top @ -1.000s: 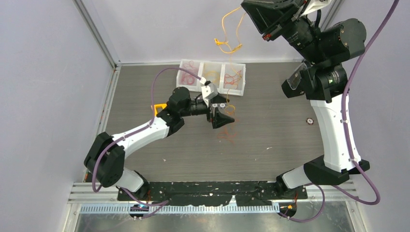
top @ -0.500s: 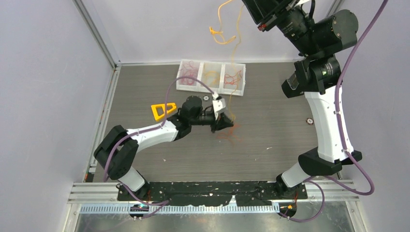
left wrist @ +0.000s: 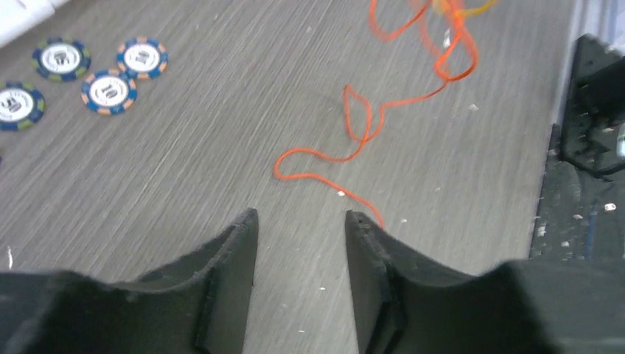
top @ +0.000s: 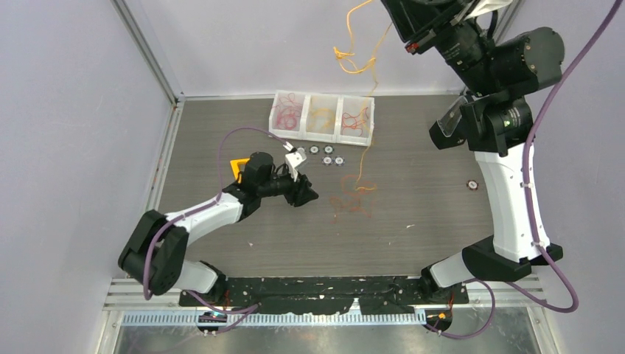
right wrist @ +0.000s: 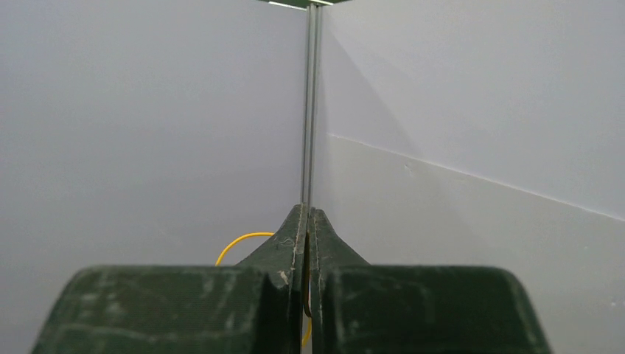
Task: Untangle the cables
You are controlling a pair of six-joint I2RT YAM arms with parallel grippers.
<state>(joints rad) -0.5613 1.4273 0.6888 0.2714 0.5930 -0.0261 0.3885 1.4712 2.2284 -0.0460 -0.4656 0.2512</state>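
From above, my left end effector had backed off the orange cables on the surface. The yellow cable hung high, its tail apparently not yet free of them.

On the left wrist, the jaws stood apart and empty.

On the right wrist, my right end effector was pinched tight on the yellow cable.

Bright, soft, even light, mostly from overhead. Only faint shadows on the table. No harsh glare, just a mild sheen on the pale walls. Top view sharp corner to corner. Left wrist: orange cable smeared with blur up top, left fingers soft. Right wrist: right fingers fuzzy up close, yellow cable behind a bit crisper.
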